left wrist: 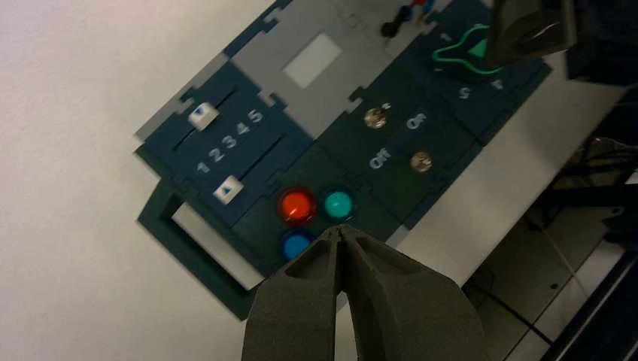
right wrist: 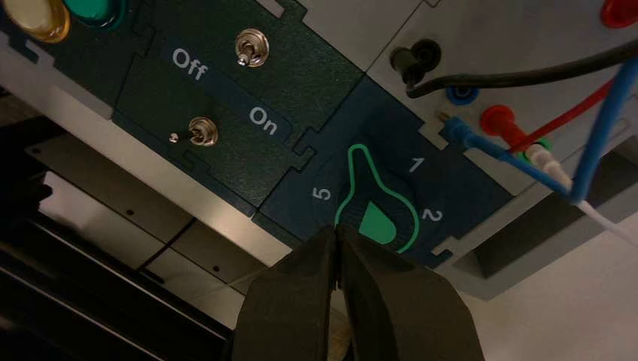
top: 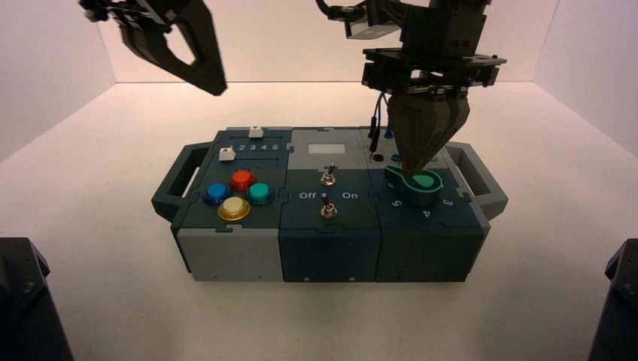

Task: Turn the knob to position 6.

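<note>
Your right claw (top: 418, 162) hangs pinched shut, empty, just over the green knob (right wrist: 375, 207), lined up to nudge it; left claw (top: 197, 69) shut, parked high.

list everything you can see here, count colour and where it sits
box: 1, dark teal and grey, centre of the white floor
push buttons: 4, blue, orange, teal, yellow, box's left part
sliders: 2, white caps, behind the buttons
toggle switches: 2, metal, middle part, by Off and On
knob: 1, green, right part
wires: black, red, blue, behind the knob
left gripper: 1, black, raised above the box's left
right gripper: 1, black, fingers shut, just above the knob
</note>
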Tool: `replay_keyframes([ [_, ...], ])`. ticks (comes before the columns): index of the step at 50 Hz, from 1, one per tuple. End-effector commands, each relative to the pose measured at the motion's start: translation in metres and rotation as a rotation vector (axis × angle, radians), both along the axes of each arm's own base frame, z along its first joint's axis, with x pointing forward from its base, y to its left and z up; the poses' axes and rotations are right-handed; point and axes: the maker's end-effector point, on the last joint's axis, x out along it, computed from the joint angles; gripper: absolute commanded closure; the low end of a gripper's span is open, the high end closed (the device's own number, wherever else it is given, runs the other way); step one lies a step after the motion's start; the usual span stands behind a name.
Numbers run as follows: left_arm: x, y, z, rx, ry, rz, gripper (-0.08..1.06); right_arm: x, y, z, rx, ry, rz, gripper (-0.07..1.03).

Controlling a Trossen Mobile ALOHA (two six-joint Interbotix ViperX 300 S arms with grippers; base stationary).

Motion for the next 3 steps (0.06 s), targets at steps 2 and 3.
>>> replay_keyframes([
  [2, 0.0009, 0.0010, 0.0124, -0.034, -0.021, 0.018, 1.01, 0.0046, 0.0046, 0.0106, 0.035, -0.039, -0.003, 0.98],
  [3, 0.0007, 0.0018, 0.0127, -0.036, -0.022, 0.021, 1.01, 0.0047, 0.0047, 0.0114, 0.038, -0.042, -0.003, 0.98],
])
